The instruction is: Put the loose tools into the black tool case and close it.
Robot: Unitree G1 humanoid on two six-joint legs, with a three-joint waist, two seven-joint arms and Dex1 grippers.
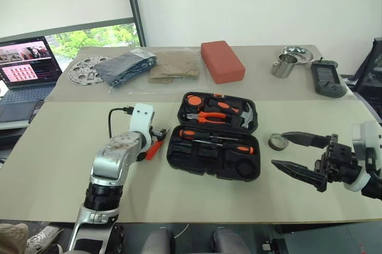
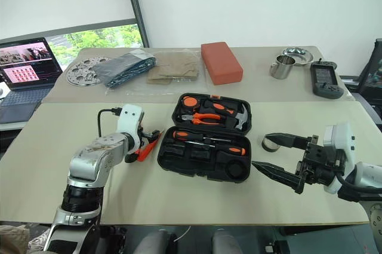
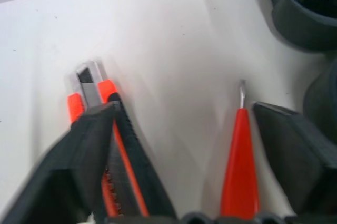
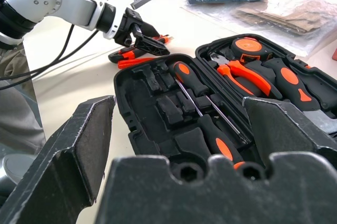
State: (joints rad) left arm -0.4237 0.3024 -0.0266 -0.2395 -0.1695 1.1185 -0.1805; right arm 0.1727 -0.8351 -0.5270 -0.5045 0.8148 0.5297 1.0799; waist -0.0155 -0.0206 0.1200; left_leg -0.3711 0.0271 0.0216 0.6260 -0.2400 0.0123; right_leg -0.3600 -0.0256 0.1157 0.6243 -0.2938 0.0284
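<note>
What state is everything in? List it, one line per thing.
left gripper: open.
right gripper: open, empty.
black tool case: open, flat on the table.
two screwdrivers: seated in the case's near half.
utility knife: loose, at the left gripper.
slim orange tool: loose beside it.
tape roll: loose, right of the case.
laptop: open, screen lit.

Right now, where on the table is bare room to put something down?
Bare: the near strip in front of the black tool case, and the table's left part. Crowded: the gap between the left pincer and the case, with the utility knife and the slim orange tool.
</note>
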